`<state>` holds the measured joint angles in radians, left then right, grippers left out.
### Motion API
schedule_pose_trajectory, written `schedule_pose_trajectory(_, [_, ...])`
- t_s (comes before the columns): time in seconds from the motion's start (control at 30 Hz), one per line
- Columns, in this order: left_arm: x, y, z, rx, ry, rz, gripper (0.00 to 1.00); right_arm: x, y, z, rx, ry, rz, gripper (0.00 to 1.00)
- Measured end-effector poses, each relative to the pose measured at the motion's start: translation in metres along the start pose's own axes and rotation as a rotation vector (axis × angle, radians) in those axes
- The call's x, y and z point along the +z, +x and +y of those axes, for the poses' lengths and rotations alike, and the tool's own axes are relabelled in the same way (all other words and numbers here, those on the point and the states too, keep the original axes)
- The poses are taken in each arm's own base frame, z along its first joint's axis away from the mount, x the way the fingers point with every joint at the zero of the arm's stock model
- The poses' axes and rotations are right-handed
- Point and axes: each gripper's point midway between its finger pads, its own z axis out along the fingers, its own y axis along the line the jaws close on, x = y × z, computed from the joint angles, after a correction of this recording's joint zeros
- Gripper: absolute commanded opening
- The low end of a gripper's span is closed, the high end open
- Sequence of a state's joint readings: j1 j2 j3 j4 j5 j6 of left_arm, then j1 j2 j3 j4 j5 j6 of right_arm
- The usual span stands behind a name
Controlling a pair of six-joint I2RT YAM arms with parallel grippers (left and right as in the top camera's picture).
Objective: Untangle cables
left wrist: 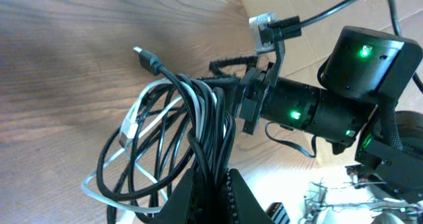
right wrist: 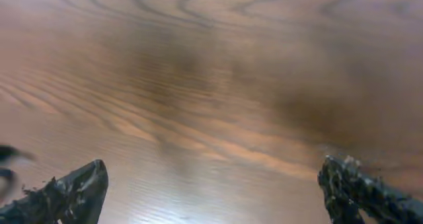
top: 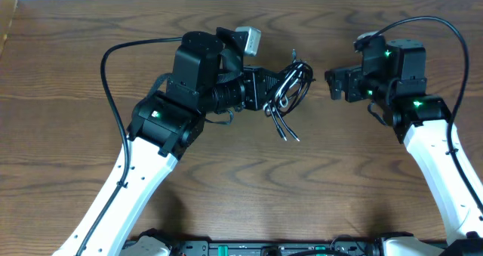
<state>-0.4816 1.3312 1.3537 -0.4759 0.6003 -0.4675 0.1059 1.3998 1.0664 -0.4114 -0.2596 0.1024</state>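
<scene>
Cables (top: 289, 88) sit bunched in my clamped left gripper (left wrist: 210, 184); my right gripper (top: 333, 83), gaping empty at three o'clock, must next pinch one strand.

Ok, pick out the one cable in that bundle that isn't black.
The white one: among the cables clamped in the left gripper, all the rest are black.
</scene>
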Motion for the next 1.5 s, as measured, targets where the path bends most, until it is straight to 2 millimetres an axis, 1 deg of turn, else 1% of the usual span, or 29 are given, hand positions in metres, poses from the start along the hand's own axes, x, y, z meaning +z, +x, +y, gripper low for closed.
schedule_pose_trajectory(0.07, [0.0, 0.0, 0.0, 0.019, 0.0, 0.0, 0.08, 0.0, 0.001, 0.006, 0.097, -0.037, 0.007, 0.95])
schedule_pose_trajectory(0.2, [0.0, 0.0, 0.0, 0.043, 0.0, 0.001, 0.08, -0.001, 0.0, 0.017, 0.275, -0.095, 0.018, 0.89])
schedule_pose_trajectory(0.27, [0.0, 0.0, 0.0, 0.049, 0.0, 0.001, 0.08, -0.001, 0.0, 0.02, 0.328, -0.112, 0.02, 0.87])
schedule_pose_trajectory(0.3, [0.0, 0.001, 0.0, 0.053, -0.001, 0.002, 0.08, -0.001, -0.001, 0.021, 0.35, -0.122, 0.023, 0.85])
schedule_pose_trajectory(0.47, [0.0, 0.001, 0.001, 0.077, -0.003, 0.006, 0.08, -0.003, -0.001, 0.031, 0.443, -0.175, 0.04, 0.83])
schedule_pose_trajectory(0.73, [0.0, 0.001, 0.001, 0.096, -0.001, 0.006, 0.08, -0.005, -0.006, 0.046, 0.556, -0.255, 0.058, 0.76])
schedule_pose_trajectory(0.83, [0.0, 0.002, -0.003, 0.12, 0.013, 0.007, 0.08, -0.005, -0.004, 0.057, 0.592, -0.28, 0.077, 0.72])
schedule_pose_trajectory(0.97, [0.002, 0.002, -0.01, 0.166, 0.037, 0.006, 0.08, -0.004, -0.003, 0.073, 0.629, -0.31, 0.097, 0.7])
schedule_pose_trajectory(1.0, [0.002, 0.002, -0.011, 0.175, 0.041, 0.005, 0.08, -0.004, -0.003, 0.077, 0.643, -0.317, 0.104, 0.67])
schedule_pose_trajectory(1.03, [0.003, 0.002, -0.014, 0.187, 0.048, 0.002, 0.08, -0.004, -0.002, 0.081, 0.653, -0.322, 0.11, 0.57])
schedule_pose_trajectory(1.1, [0.003, 0.002, -0.017, 0.204, 0.056, -0.001, 0.08, -0.004, -0.002, 0.086, 0.673, -0.331, 0.12, 0.48])
schedule_pose_trajectory(1.17, [0.004, 0.002, -0.018, 0.215, 0.06, -0.001, 0.08, -0.004, -0.001, 0.089, 0.699, -0.334, 0.129, 0.47])
schedule_pose_trajectory(1.23, [0.004, 0.002, -0.018, 0.223, 0.06, -0.002, 0.08, -0.004, 0.0, 0.09, 0.721, -0.337, 0.136, 0.43])
schedule_pose_trajectory(1.43, [0.004, -0.003, -0.021, 0.253, 0.07, -0.024, 0.07, -0.006, 0.001, 0.094, 0.751, -0.355, 0.156, 0.44])
schedule_pose_trajectory(1.47, [0.004, -0.005, -0.023, 0.258, 0.074, -0.031, 0.08, -0.006, 0.001, 0.095, 0.751, -0.357, 0.157, 0.49])
schedule_pose_trajectory(1.5, [0.004, -0.007, -0.023, 0.263, 0.077, -0.038, 0.08, -0.006, 0.001, 0.095, 0.744, -0.358, 0.156, 0.57])
